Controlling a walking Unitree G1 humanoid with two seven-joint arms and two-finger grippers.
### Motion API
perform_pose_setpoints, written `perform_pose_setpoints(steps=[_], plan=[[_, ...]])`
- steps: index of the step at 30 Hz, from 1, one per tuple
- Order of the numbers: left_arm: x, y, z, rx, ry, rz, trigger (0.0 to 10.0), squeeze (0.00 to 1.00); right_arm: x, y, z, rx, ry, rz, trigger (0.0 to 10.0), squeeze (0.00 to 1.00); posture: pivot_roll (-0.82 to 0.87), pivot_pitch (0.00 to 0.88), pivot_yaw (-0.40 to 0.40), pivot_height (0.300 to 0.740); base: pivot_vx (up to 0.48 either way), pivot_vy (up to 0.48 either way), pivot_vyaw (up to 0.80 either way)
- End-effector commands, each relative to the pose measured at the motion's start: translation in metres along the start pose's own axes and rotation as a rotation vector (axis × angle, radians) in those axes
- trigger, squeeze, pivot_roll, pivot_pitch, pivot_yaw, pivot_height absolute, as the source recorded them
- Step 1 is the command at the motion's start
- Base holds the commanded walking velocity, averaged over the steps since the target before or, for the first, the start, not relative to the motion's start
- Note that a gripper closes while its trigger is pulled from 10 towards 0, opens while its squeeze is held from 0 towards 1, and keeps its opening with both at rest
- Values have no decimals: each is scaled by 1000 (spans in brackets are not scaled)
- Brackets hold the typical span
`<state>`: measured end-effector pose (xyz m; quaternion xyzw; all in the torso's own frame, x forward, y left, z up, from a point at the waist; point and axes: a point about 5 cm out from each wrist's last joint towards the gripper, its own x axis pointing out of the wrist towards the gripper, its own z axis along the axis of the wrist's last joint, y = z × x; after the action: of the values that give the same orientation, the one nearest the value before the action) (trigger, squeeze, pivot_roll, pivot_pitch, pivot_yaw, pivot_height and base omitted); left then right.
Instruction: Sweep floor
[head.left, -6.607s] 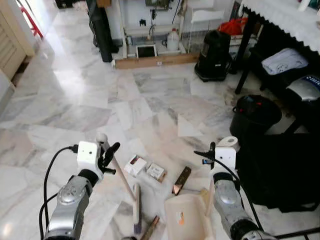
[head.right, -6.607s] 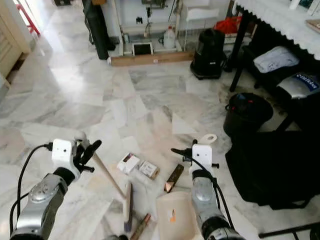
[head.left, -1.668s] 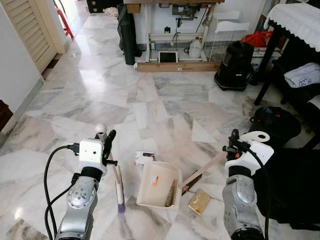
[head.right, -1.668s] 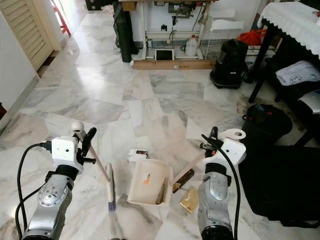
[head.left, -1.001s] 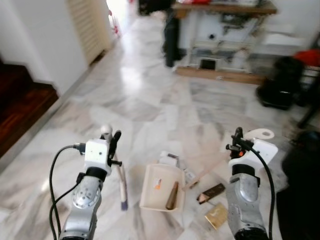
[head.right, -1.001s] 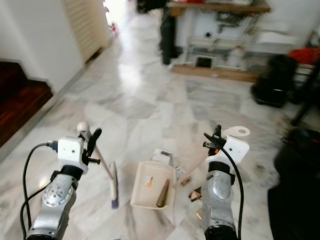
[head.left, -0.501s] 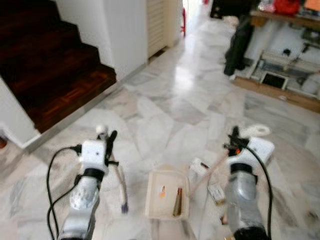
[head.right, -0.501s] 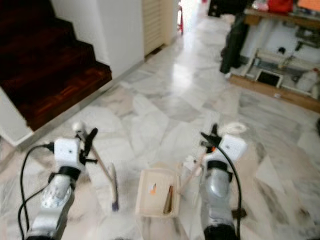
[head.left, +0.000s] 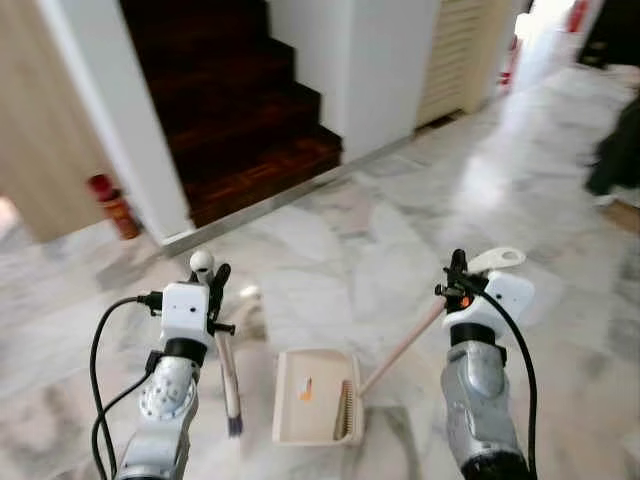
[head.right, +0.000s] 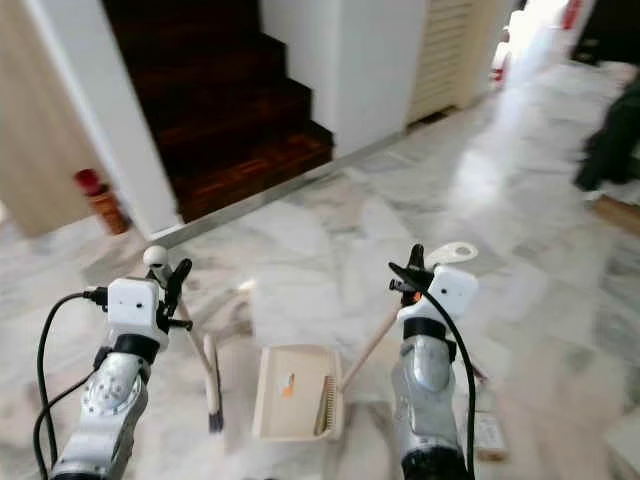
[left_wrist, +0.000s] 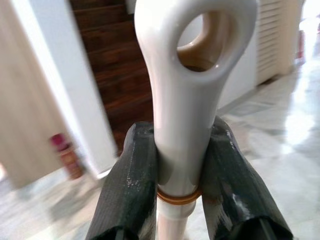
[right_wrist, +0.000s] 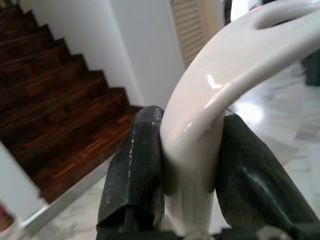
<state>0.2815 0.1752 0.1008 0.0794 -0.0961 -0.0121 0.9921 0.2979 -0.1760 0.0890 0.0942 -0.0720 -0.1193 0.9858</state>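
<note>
While both arms reach forward over the marble floor (head.left: 330, 240), the left gripper (left_wrist: 172, 165) clamps the broom (head.left: 228, 365) handle and the right gripper (right_wrist: 187, 165) clamps the dustpan (head.left: 312, 410) handle, the pan flat between them.

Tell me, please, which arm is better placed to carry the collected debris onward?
The right. The right gripper is shut on the dustpan handle, and the dustpan holds a brown piece. The left gripper is shut on the brush, which carries nothing.

Both arms raised, fingers (left_wrist: 137, 185) clamped.
</note>
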Motion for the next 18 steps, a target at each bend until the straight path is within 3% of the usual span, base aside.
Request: perform_pose_setpoints(steps=[1, 18], plan=[[4, 4, 12, 10, -54, 11, 10000, 0, 7, 8, 15, 23, -66, 17, 10000, 0, 129, 0, -4, 740, 0, 0, 544], [-1, 6, 12, -1, -45, 24, 10000, 0, 8, 8, 13, 49, -35, 9, 10000, 0, 141, 19, -4, 740, 0, 30, 32]])
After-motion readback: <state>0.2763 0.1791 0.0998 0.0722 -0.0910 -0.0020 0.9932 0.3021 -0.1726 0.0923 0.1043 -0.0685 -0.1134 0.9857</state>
